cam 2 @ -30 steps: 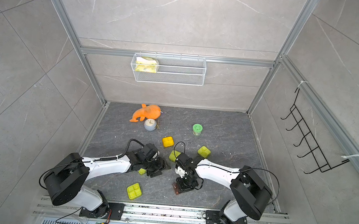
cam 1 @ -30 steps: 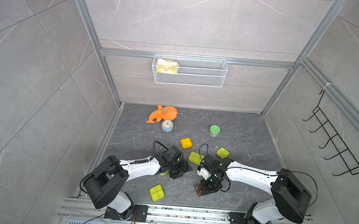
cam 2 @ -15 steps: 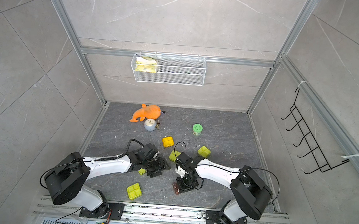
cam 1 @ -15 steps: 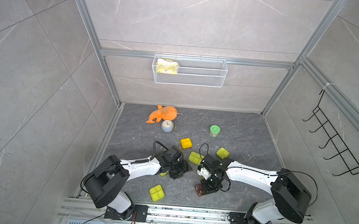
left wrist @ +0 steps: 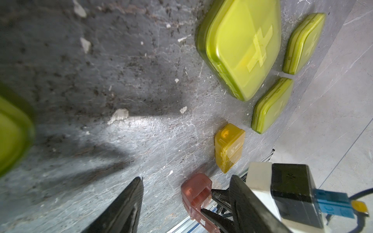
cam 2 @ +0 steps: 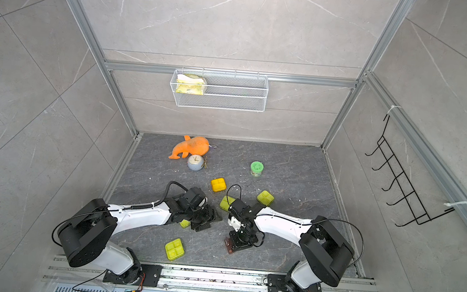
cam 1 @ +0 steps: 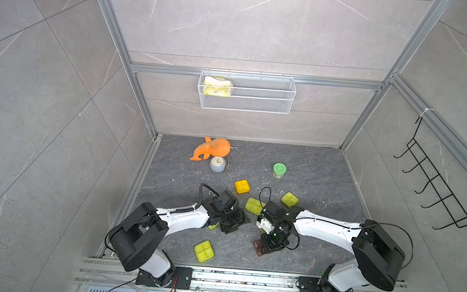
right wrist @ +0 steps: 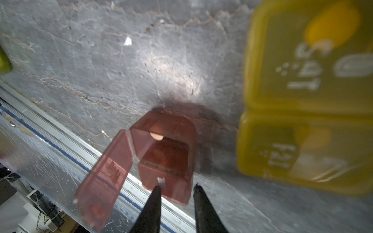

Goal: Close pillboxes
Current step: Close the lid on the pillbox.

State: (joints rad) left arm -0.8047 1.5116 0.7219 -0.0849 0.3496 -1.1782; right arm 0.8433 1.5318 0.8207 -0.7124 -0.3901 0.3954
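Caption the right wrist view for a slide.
Right gripper, jaws apart, at a small translucent red plastic pillbox, lid open, pale round pill inside; blurred yellow lettered plastic pillbox beside.

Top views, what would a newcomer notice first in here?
Probably the orange toy at the back of the floor, left of centre, bright against the grey. Then the two arms meeting mid-floor among yellow-green pillboxes, with the right end effector at a small red pillbox near the front rail, one lid open.
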